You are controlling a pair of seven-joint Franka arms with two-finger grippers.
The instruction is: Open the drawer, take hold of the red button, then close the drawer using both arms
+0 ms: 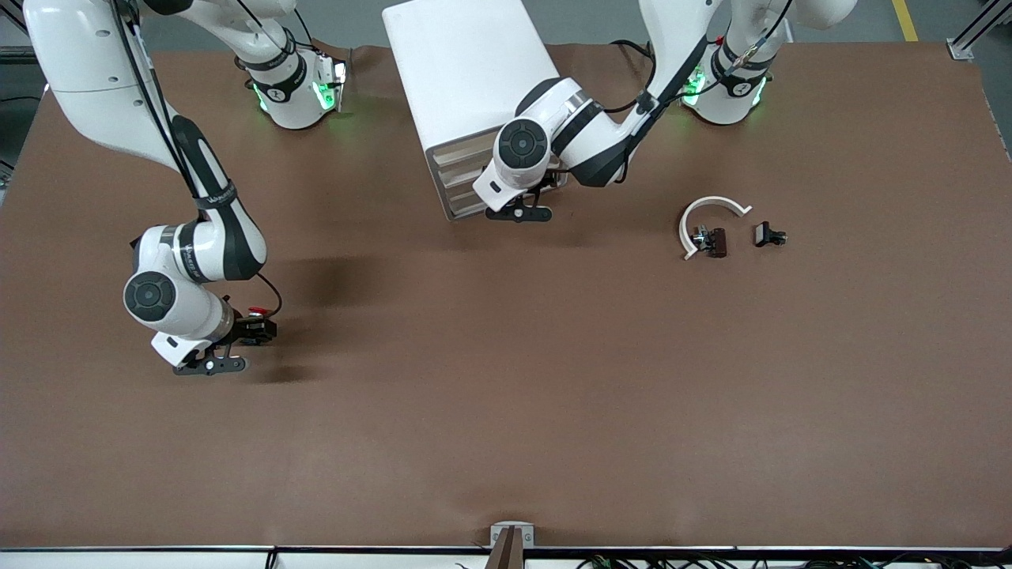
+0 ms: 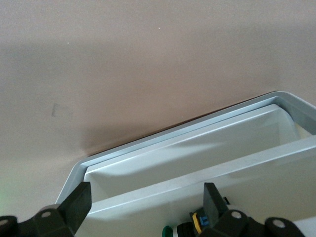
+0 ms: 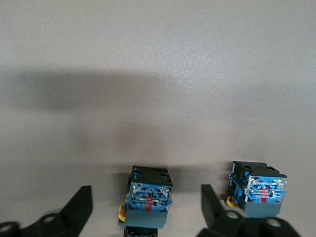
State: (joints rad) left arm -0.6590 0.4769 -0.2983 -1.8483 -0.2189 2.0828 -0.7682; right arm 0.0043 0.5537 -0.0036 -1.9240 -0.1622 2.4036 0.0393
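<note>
My right gripper [image 1: 254, 330] hangs low over the table near the right arm's end, fingers open. In the right wrist view [image 3: 146, 207] a blue-bodied button [image 3: 148, 197] stands on the table between the open fingers, untouched. A second like button [image 3: 257, 191] stands just outside one finger. Their caps are hidden there. A red cap [image 1: 255, 311] shows beside this gripper in the front view. My left gripper [image 1: 544, 186] is open at the front of the white cabinet [image 1: 466, 79], over its closed white drawers [image 2: 173, 139]. A green-capped button [image 2: 190, 229] shows there.
A white curved piece [image 1: 711, 209] with a black part [image 1: 711, 241] lies toward the left arm's end of the table. A small black part [image 1: 768, 235] lies beside it. The cabinet's stacked drawer fronts [image 1: 458, 186] face the front camera.
</note>
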